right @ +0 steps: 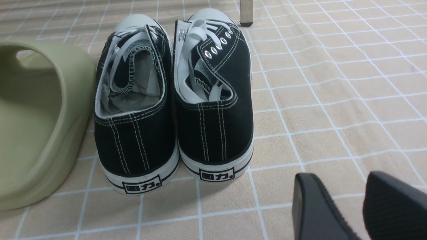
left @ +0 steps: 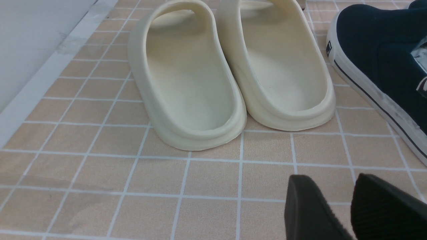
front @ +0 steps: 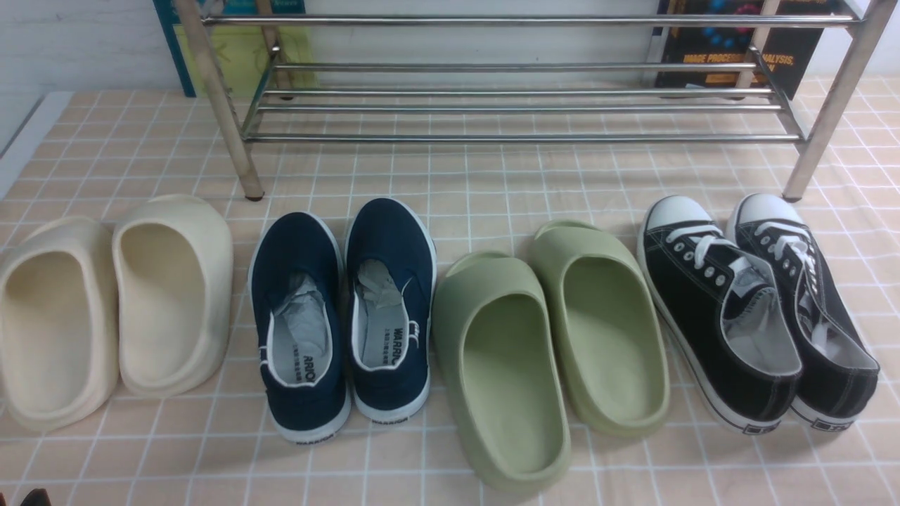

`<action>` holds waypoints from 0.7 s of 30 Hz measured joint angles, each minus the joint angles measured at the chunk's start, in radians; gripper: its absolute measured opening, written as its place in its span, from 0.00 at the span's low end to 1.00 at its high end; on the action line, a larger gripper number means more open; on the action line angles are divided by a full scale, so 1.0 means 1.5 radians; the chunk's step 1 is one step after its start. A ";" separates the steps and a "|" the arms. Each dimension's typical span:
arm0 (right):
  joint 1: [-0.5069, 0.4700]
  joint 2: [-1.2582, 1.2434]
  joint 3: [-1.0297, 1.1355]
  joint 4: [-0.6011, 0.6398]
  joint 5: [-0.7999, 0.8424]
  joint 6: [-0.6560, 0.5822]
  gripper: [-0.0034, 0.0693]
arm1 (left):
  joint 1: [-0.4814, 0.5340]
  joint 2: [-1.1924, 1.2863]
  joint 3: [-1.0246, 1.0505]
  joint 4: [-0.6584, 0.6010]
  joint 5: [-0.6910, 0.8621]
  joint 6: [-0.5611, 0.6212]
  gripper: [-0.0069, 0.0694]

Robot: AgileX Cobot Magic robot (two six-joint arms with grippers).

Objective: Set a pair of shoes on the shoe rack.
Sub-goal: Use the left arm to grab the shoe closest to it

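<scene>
The pair of shoes, navy slip-ons with white soles [front: 344,316], stands heels toward me on the checked cloth, second pair from the left. One navy shoe [left: 377,60] shows at the edge of the left wrist view. The shoe rack [front: 520,107], made of silver tubes, spans the back and its bars are bare. My left gripper [left: 330,181] hovers low over the cloth, in front of the cream slippers and beside the navy heel. It is open with nothing between its fingers. My right gripper [right: 338,180] is open too, over bare cloth beside the black sneakers' heels.
Cream foam slippers [front: 172,295] [left: 186,83] stand at far left, green slippers [front: 506,372] [right: 33,116] right of the navy pair, and black lace-up sneakers [front: 738,316] [right: 206,110] at far right. Books [front: 731,49] lean behind the rack. The table's edge [front: 28,133] runs along the left.
</scene>
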 joint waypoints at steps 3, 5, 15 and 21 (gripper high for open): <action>0.000 0.000 0.000 0.000 0.000 0.000 0.38 | 0.000 0.000 0.000 0.000 0.000 0.000 0.40; 0.000 0.000 0.000 0.000 0.000 0.000 0.38 | 0.000 0.000 0.000 0.000 0.000 0.000 0.40; 0.000 0.000 0.000 0.000 0.000 0.000 0.38 | 0.000 0.000 0.000 0.001 0.000 0.000 0.40; 0.000 0.000 0.000 0.000 0.000 0.000 0.38 | 0.000 0.000 0.000 0.009 0.000 0.000 0.40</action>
